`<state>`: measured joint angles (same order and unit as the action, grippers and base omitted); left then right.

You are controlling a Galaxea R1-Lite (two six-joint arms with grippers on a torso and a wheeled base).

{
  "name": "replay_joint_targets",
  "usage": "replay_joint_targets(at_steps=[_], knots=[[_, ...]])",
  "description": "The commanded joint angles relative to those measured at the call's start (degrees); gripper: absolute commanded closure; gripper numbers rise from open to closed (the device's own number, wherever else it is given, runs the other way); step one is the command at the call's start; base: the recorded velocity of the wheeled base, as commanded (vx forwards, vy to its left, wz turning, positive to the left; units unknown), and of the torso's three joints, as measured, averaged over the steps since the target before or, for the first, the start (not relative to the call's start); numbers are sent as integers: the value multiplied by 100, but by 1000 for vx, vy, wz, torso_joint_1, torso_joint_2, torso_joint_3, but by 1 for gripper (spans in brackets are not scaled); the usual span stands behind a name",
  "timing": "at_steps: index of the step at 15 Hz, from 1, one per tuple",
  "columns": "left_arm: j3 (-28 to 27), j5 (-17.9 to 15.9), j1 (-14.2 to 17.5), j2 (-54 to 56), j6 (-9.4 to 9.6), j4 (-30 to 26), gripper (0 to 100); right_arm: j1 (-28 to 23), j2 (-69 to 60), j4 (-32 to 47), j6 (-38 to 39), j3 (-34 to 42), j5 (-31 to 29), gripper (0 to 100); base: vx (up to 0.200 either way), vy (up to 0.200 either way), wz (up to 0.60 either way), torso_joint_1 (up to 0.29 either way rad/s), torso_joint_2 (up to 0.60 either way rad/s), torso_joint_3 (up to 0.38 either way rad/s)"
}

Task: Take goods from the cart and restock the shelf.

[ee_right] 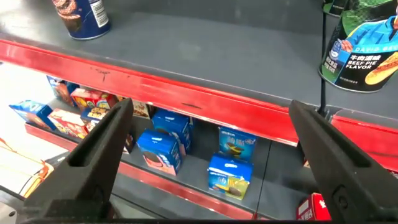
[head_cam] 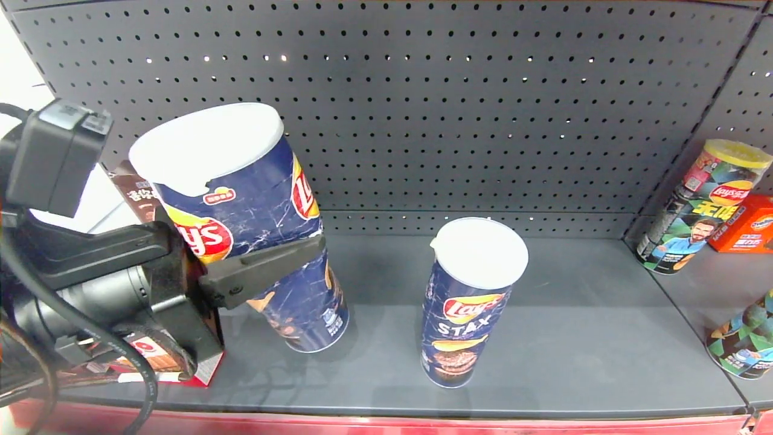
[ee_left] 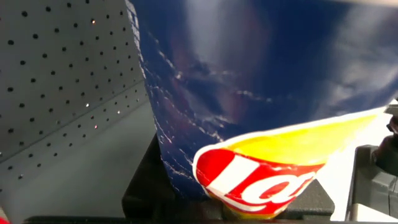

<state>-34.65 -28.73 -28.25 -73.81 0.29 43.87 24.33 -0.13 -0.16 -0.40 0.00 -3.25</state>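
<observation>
1. We see a dark blue chip can [head_cam: 241, 199] with a white lid. It is tilted, its base low over the shelf [head_cam: 574, 338], left of an upright matching can [head_cam: 468, 302].
2. The right wrist view adds blue boxes [ee_right: 163, 149] stocked below.
3. Our left gripper [head_cam: 253, 241] clamps the tilted can mid-body, and the right gripper [ee_right: 211, 162] hangs spread wide, grasping nothing.

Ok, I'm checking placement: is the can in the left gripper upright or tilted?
Tilted: the held can leans, lid left of its base, unlike the upright can beside it.
</observation>
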Motion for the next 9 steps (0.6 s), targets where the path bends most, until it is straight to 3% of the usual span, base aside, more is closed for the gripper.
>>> replay_joint_targets(at_steps=[1, 5, 6, 7, 9], knots=[[-165, -18, 30, -151, -3, -274, 100, 1, 13, -2, -4, 0, 0, 0, 0, 0, 0, 0, 0, 0], [-684, -370, -14, -353, -144, -459, 100, 1, 13, -2, -4, 0, 0, 0, 0, 0, 0, 0, 0, 0], [-877, -396, -181, -546, -407, -371, 100, 1, 13, -2, -4, 0, 0, 0, 0, 0, 0, 0, 0, 0], [-965, -423, -208, -643, -513, -300, 100, 1, 13, -2, -4, 0, 0, 0, 0, 0, 0, 0, 0, 0], [-1027, -423, -296, -828, -504, -327, 100, 1, 13, -2, -4, 0, 0, 0, 0, 0, 0, 0, 0, 0]])
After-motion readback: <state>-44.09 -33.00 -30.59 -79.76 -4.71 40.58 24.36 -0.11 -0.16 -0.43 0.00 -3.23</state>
